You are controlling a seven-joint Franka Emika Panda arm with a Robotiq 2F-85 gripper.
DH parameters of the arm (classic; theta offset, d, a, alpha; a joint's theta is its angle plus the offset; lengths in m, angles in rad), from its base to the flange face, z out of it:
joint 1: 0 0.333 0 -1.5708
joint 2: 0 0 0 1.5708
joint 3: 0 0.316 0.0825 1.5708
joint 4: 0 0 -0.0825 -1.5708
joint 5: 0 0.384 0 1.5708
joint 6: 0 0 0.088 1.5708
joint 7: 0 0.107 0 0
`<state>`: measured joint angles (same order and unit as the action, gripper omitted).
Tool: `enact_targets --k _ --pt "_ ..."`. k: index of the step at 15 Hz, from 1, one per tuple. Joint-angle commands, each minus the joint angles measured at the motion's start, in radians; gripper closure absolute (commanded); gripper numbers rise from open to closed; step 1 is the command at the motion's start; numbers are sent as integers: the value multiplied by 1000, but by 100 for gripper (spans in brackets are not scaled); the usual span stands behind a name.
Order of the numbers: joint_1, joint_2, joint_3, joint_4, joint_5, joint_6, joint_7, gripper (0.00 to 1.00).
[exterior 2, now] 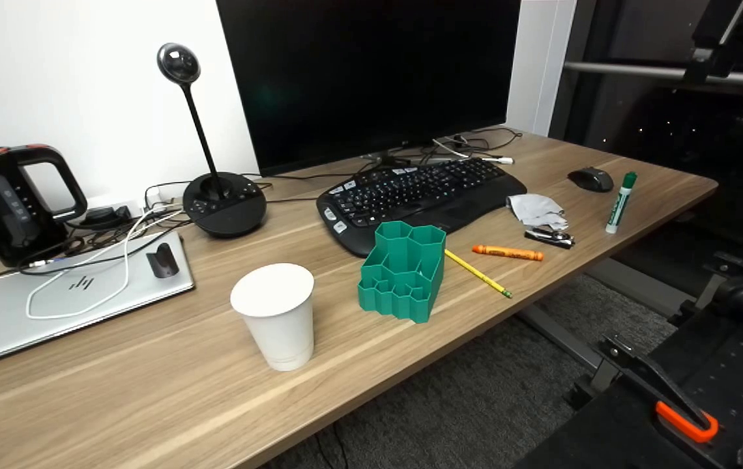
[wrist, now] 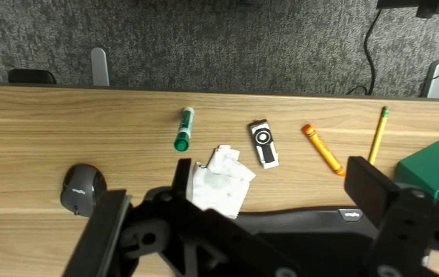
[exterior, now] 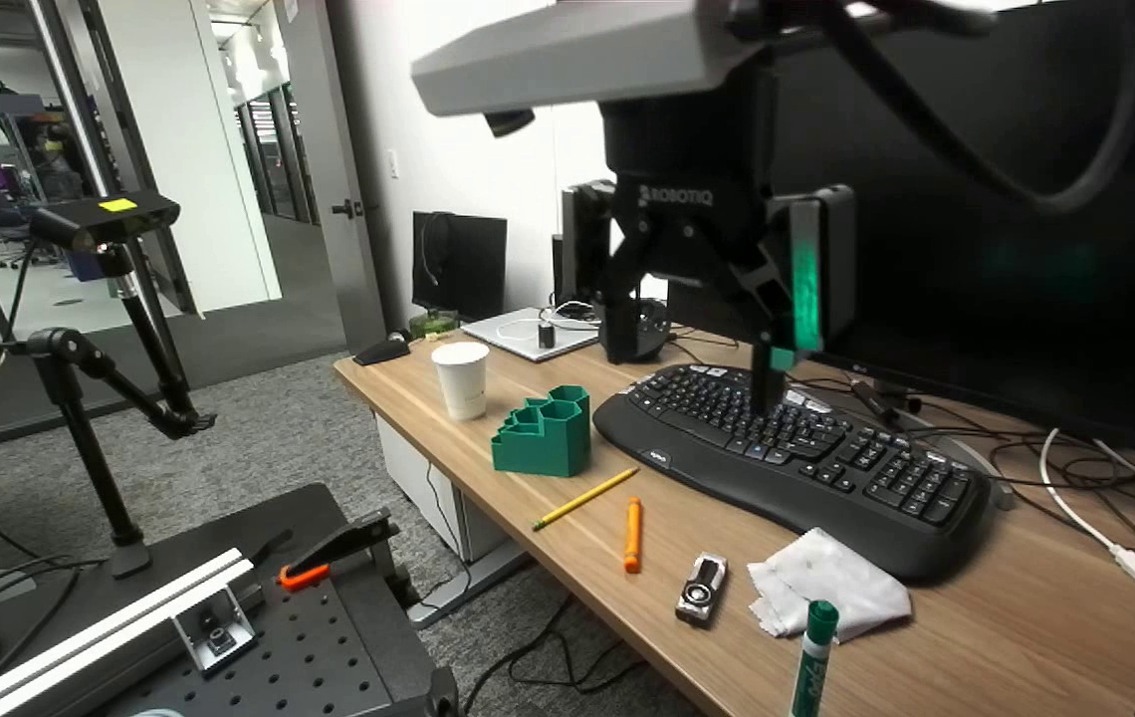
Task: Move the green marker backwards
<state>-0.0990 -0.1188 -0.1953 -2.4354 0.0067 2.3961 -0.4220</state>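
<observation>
Standing left of the curved black plastic keyboard (exterior: pixel 796 468) is a stepped green plastic organiser (exterior: pixel 543 438); above the keyboard hangs the black two-fingered gripper (exterior: pixel 692 368), jaws apart; off the keyboard's front right corner, a green-capped white marker (exterior 2: pixel 619 205) stands upright.

Gripper (exterior: pixel 695 363) pointing down in an exterior view, pale arm link (exterior: pixel 567 65) above it, black wrist section (exterior: pixel 687 139) between the two. Robotiq lettering on gripper housing (exterior: pixel 692 219). Fingers (exterior: pixel 769 378) spread wide, one each side, tips well apart. Wrist view: both reach in from lower edge, broad gap between.
</observation>
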Motion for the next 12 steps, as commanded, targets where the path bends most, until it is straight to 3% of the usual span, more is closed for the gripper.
enact_targets --k 1,12 --pt "-40 159 -3 120 -62 19 54 0" --pt "-57 554 36 407 -80 -42 187 0"
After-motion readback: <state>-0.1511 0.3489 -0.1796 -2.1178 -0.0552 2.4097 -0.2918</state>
